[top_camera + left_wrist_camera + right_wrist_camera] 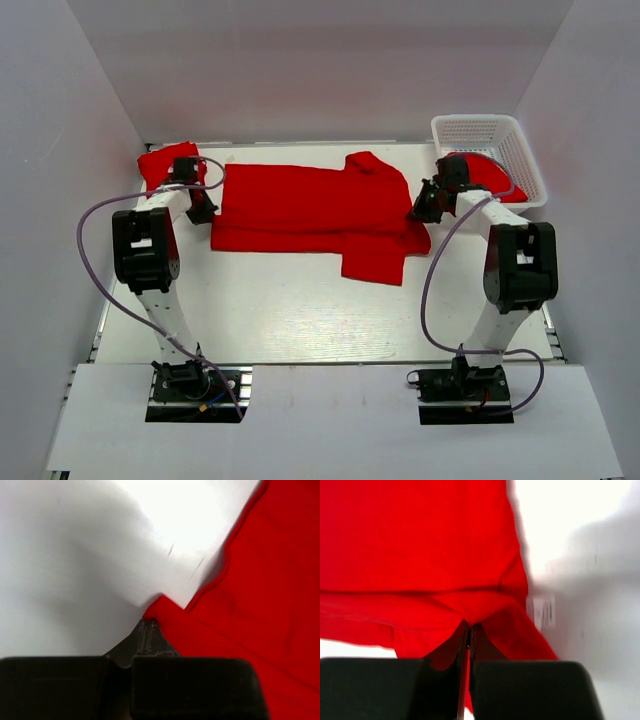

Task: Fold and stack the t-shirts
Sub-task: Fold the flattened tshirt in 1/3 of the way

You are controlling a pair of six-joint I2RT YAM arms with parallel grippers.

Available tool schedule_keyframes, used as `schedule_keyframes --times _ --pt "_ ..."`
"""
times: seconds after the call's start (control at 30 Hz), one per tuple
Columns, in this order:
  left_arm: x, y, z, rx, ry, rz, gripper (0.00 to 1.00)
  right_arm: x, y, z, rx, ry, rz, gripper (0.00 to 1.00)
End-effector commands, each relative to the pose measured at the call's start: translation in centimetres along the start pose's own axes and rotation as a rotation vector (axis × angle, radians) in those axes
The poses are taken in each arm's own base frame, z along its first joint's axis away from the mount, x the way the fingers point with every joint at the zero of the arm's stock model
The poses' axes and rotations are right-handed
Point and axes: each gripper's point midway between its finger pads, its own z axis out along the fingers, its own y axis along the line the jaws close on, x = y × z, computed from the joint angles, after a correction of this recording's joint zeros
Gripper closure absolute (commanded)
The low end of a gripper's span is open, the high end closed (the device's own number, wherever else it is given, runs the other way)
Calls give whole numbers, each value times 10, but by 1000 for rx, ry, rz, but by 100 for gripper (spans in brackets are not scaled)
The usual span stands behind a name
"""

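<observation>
One red t-shirt (310, 210) lies across the middle of the white table, doubled over lengthwise, with a sleeve sticking out toward the front. My left gripper (205, 212) is at its left end. In the left wrist view that gripper (148, 624) is shut on a corner of the red cloth (260, 605). My right gripper (420, 207) is at the shirt's right end. In the right wrist view it (469, 627) is shut on a bunched edge of the cloth (420, 540).
Another red t-shirt (158, 165) lies at the back left corner, behind the left arm. A white lattice basket (475, 121) stands at the back right with red cloth (497, 178) inside. White walls close in the table on three sides.
</observation>
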Motion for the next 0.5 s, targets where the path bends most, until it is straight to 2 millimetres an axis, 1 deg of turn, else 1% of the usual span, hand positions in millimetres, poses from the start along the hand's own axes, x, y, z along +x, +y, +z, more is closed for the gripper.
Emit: schedule_keyframes --times 0.0,0.03,0.07,0.1,0.13,0.17,0.2,0.23,0.27,0.3,0.33,0.37,0.4,0.43,0.47 --pt "-34 -12 1 27 -78 4 100 -47 14 2 -43 -97 -46 100" --pt "-39 -15 4 30 -85 4 100 -49 15 3 -46 -96 -53 100" --pt "-45 -17 2 36 -97 3 100 -59 14 6 -43 -107 -57 100" --pt "-43 -16 6 30 -85 13 100 -62 15 7 -42 -113 -70 100" --pt "-51 -20 6 38 -101 12 100 -64 15 8 -41 -116 -71 100" --pt "-47 -19 13 27 -79 14 100 -71 14 13 -39 -121 -77 100" --pt "-49 -20 16 28 -81 13 100 -72 16 15 -46 -119 -80 100" --pt "-53 -22 17 29 -82 13 100 -68 12 21 -37 -94 -75 100" --pt "-52 -21 20 24 -72 14 100 -75 17 20 -50 -102 -91 100" --pt "-46 -19 28 15 -53 15 100 -75 15 25 -45 -94 -91 100" --pt "-49 -23 27 29 -58 15 100 -72 11 31 -34 -76 -83 100" --pt "-48 -22 31 27 -53 15 96 -74 13 31 -42 -74 -91 96" --pt "-48 -22 31 27 -53 15 94 -70 9 38 -38 -57 -82 92" --pt "-48 -23 35 25 -50 16 89 -71 10 39 -44 -54 -86 84" --pt "-47 -22 37 21 -40 16 82 -71 11 40 -47 -51 -87 72"
